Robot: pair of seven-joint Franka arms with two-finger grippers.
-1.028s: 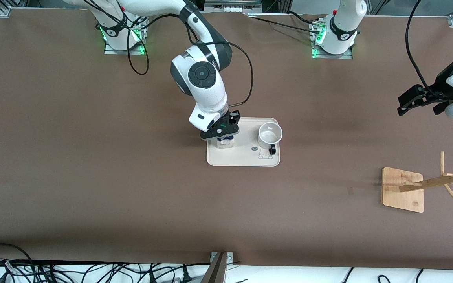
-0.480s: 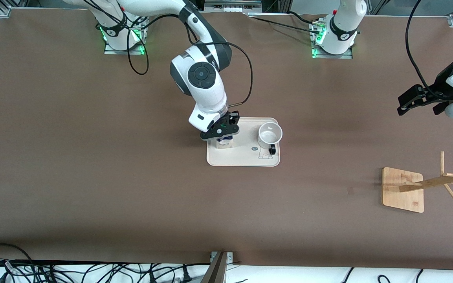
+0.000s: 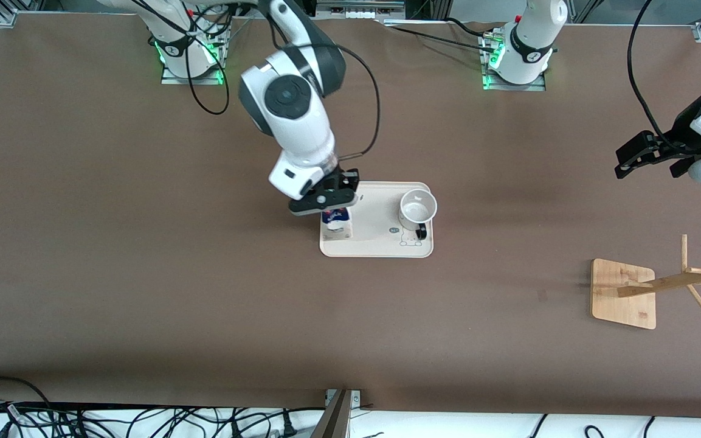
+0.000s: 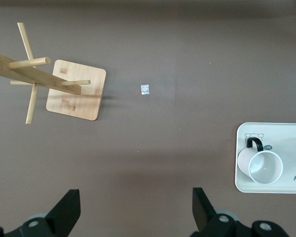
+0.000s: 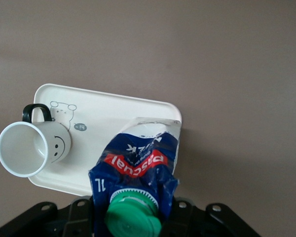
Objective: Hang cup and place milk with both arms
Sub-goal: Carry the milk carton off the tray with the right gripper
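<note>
My right gripper (image 3: 324, 204) is shut on the dark blue top of the milk (image 3: 336, 223), just under its green cap (image 5: 133, 220). The milk (image 5: 138, 160) hangs over the corner of the cream tray (image 3: 374, 244) toward the right arm's end. The cup (image 3: 417, 208) stands upright on the tray's end toward the left arm, handle toward the front camera. In the right wrist view the cup (image 5: 34, 148) shows its smiley face. My left gripper (image 3: 648, 152) waits open in the air over the left arm's end of the table, with nothing between its fingers (image 4: 134, 202).
A wooden cup rack (image 3: 624, 294) with slanted pegs stands on a square base at the left arm's end, nearer to the front camera than the tray. A small pale scrap (image 4: 145, 89) lies on the brown table between rack and tray.
My right arm has risen and shifted toward its own end of the table, carrying the milk up off the tray. The left arm and the cup have not moved.
</note>
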